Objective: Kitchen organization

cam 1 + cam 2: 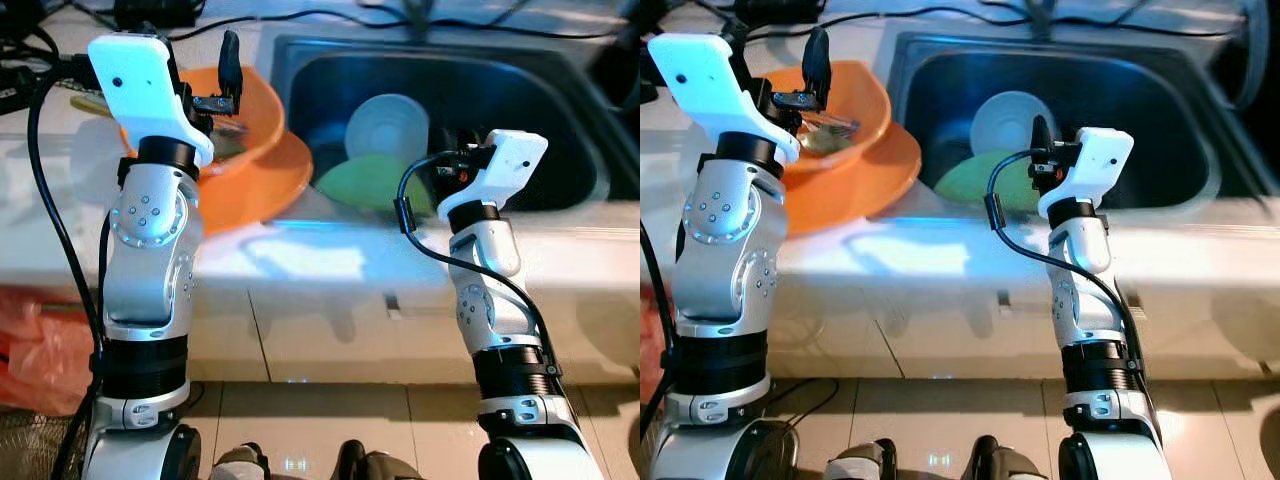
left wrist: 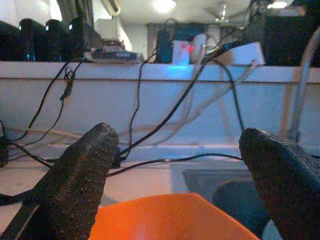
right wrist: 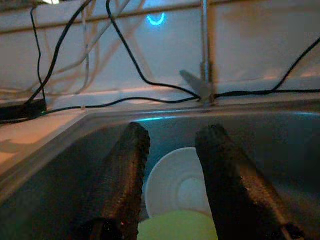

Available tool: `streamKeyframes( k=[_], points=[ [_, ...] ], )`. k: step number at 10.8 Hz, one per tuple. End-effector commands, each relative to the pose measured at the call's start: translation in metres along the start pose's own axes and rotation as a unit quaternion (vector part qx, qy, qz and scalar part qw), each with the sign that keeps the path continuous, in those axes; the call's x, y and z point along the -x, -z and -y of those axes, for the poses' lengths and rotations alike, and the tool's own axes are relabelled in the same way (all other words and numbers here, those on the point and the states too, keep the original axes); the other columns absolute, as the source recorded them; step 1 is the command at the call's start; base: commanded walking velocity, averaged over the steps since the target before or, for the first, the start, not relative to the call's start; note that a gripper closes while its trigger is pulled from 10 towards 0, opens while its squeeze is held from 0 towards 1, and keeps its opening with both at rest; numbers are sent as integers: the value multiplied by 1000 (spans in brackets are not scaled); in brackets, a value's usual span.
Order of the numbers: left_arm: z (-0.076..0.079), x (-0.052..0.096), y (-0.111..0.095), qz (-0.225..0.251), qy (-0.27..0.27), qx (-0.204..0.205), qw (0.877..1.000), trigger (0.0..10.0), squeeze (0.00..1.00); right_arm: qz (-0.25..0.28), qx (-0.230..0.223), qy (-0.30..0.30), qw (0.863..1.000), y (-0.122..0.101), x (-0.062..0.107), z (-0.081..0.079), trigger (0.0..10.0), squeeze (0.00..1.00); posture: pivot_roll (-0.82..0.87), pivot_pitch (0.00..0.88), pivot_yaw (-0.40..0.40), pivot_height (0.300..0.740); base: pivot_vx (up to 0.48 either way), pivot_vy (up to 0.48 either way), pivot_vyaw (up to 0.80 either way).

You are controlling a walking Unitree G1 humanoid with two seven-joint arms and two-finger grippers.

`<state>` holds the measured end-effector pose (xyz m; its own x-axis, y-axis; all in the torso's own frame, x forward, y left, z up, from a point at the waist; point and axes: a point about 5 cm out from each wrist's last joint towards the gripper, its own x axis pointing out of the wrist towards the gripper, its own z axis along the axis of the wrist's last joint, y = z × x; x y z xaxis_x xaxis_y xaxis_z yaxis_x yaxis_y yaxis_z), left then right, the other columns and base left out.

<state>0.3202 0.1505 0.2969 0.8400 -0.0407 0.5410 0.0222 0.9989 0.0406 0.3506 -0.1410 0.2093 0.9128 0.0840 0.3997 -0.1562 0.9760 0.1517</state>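
Observation:
An orange bowl [image 1: 255, 105] sits on an orange plate [image 1: 270, 185] on the counter, left of the sink [image 1: 560, 110]. Metal cutlery [image 1: 830, 128] lies inside the bowl. My left gripper [image 2: 177, 145] hovers high over the bowl's far rim, open wide, with nothing between its fingers [image 1: 230, 60]. In the sink lie a white dish [image 1: 388, 125] and a green plate [image 1: 370, 182], the green one partly over the white. My right gripper [image 3: 175, 132] is held over the sink's front edge, pointing in at the dishes, open and empty.
Black cables [image 2: 150, 105] trail across the counter behind the bowl and sink. A faucet [image 3: 204, 55] stands at the sink's back rim. A red bag [image 1: 30, 350] lies on the floor at the left. The white cabinet front [image 1: 330, 320] is close before me.

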Motion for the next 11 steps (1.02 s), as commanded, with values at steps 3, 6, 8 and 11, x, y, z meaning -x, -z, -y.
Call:
streamKeyframes(
  k=[3, 6, 8, 11],
  points=[
    [2, 0, -7, 17, 1, -3, 1000, 10000, 0, -3, -1, 3, 1000, 2, 1, 2, 10000, 0, 145, 187, -41, 740, 444, 0, 0],
    [4, 0, -12, 33, 2, 6, 999, 10000, 0, -2, 0, 5, 1000, 2, 1, 2, 10000, 0, 144, 186, -41, 740, 0, 0, 0],
    [5, 0, -13, 34, 7, 11, 999, 10000, 0, -3, 0, 4, 1000, 2, 1, 1, 10000, 0, 143, 187, -43, 740, 0, 0, 0],
    [7, 0, -14, 34, 10, 17, 999, 10000, 0, -4, -1, 3, 1000, 3, 1, 1, 10000, 0, 143, 187, -43, 740, 0, 0, 0]
  ],
)
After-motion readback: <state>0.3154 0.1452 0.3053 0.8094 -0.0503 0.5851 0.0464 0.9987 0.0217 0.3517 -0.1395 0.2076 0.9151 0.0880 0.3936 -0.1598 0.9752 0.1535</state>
